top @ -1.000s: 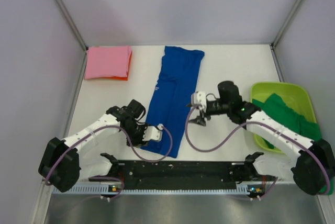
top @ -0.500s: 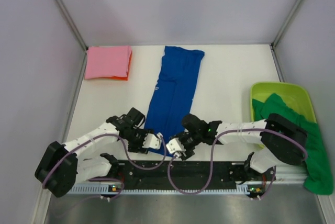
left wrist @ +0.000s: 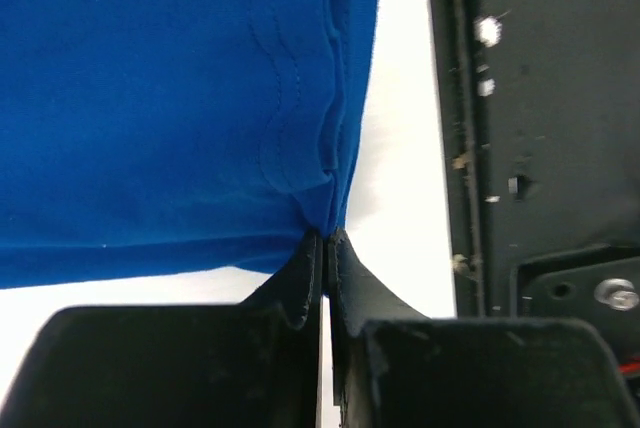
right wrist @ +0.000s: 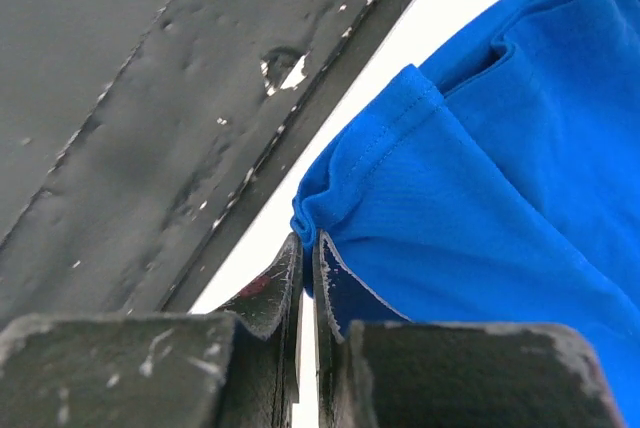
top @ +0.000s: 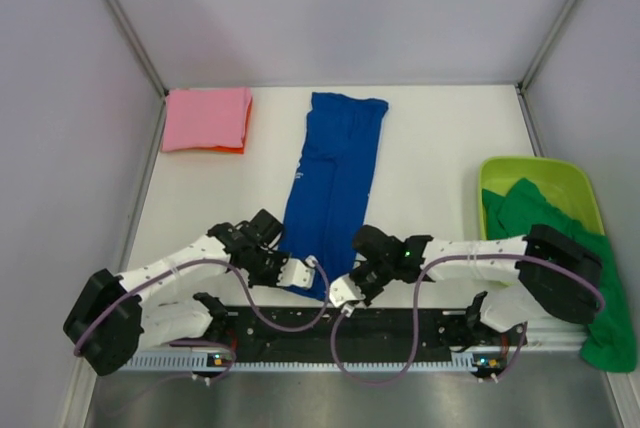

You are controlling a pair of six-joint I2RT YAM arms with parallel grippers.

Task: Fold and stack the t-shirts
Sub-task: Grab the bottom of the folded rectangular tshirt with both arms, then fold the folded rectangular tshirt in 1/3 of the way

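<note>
A royal blue t-shirt (top: pixel 334 176) lies folded into a long strip down the middle of the table. My left gripper (top: pixel 296 273) is shut on its near left corner (left wrist: pixel 318 210), the cloth pinched between the fingertips. At the near right corner (right wrist: pixel 330 210) my right gripper (top: pixel 343 294) is shut on the hem. A folded pink t-shirt (top: pixel 206 119) rests at the far left. Over the lime-green tub (top: pixel 540 210) on the right hangs a green t-shirt (top: pixel 590 278), spilling past the table's near edge.
The black base rail (top: pixel 340 333) runs along the near edge, right beside both grippers. Grey walls close in the left, right and back sides of the white table (top: pixel 430 168).
Both grippers have closed on the blue t-shirt's near corners. The right arm swung from the table's middle down to the near edge. The shirt's near end has pulled slightly toward the arms.
</note>
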